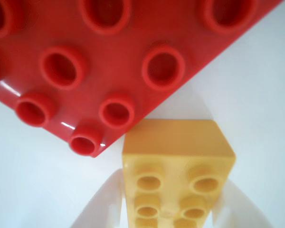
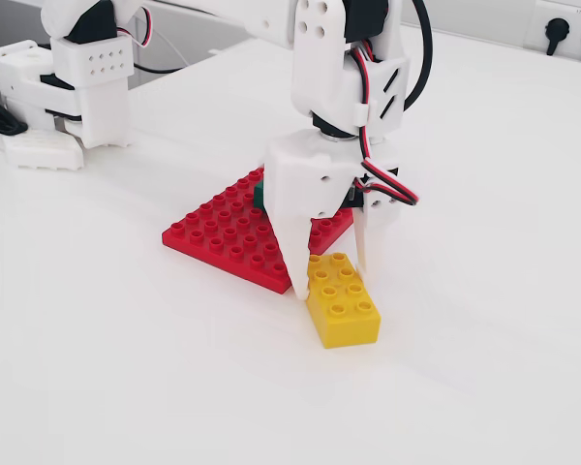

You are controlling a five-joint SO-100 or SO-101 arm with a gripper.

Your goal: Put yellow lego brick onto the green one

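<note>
The yellow lego brick [image 2: 344,302] lies flat on the white table, just off the near corner of the red plate. My gripper [image 2: 329,276] comes down over the brick's far end, one white finger pressed against each long side, shut on it. The wrist view shows the yellow lego brick [image 1: 178,166] held between the two white fingers [image 1: 102,204] of the gripper [image 1: 173,190]. Only a dark sliver of the green one [image 2: 259,197] shows on the red plate, behind the gripper body. It is out of the wrist view.
The large flat red studded plate [image 2: 223,232] lies left of and behind the yellow brick; its corner [image 1: 92,142] nearly meets the brick in the wrist view. The arm's white base [image 2: 63,87] stands at the back left.
</note>
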